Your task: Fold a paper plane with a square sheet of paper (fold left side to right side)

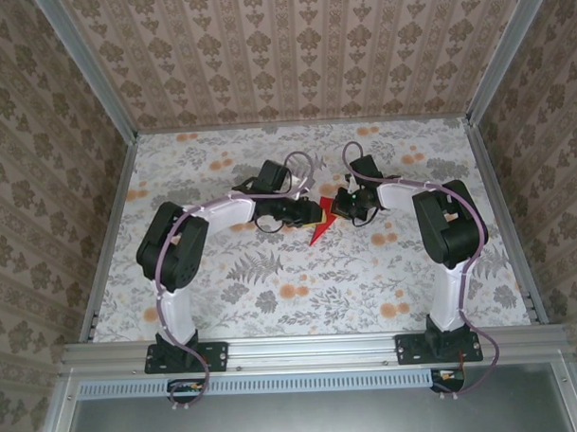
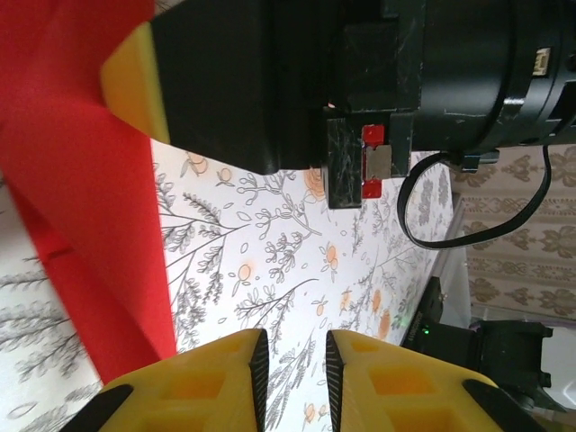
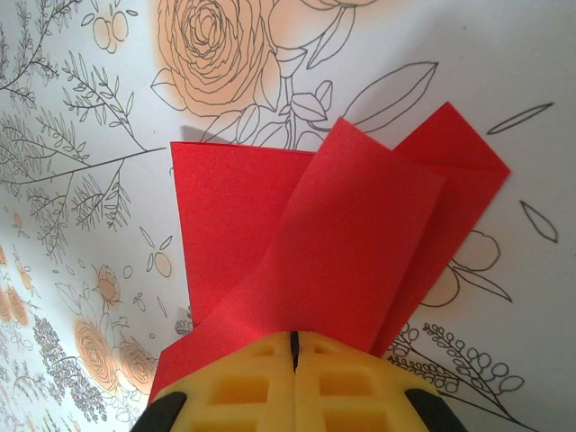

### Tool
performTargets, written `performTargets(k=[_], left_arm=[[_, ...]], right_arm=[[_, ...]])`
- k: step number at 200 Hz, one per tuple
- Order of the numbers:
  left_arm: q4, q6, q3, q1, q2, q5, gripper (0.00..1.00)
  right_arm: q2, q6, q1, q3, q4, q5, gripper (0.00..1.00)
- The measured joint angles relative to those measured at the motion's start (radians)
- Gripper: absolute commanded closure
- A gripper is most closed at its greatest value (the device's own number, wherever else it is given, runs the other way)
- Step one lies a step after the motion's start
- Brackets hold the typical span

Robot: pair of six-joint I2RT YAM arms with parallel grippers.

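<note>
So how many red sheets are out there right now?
1: the red sheet, folded, midway across the floral table, pinched in the shut right claw, with the open left claw beside it. A second one beneath could be hidden.

1. This is looking like a robotics lab cell: the left arm [image 1: 176,248] and the right arm [image 1: 450,231] are sitting bolted to a metal rail [image 1: 312,347].
2. Aluminium frame bars [image 1: 92,71] are boxing the workspace in.
3. Patterned wallpaper panels [image 1: 292,55] are lining the walls, and a floral cloth [image 1: 272,297] is lying beneath the arms.

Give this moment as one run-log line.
right claw: shut on red paper | left claw: slightly open, empty | paper: layered folds
</note>
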Motion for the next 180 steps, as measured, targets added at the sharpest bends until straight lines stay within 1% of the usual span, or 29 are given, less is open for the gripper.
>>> performTargets(k=[27,53,108,180], left_arm=[[0.009,-0.01,0.008,-0.015,0.057,0.016,0.74],[-0.017,-0.005,0.013,-0.026,0.096,0.006,0.74],[-0.065,0.02,0.017,-0.032,0.103,-0.045,0.74],[-0.076,0.026,0.017,-0.034,0.122,-0.061,0.75]], right_arm=[[0.0,0.0,0.0,-0.004,0.007,-0.003,1.0],[0.0,0.0,0.0,-0.004,0.007,-0.005,1.0],[0.0,0.0,-0.001,-0.004,0.007,-0.006,1.0],[0.0,0.0,-0.001,-0.004,0.007,-0.006,1.0]])
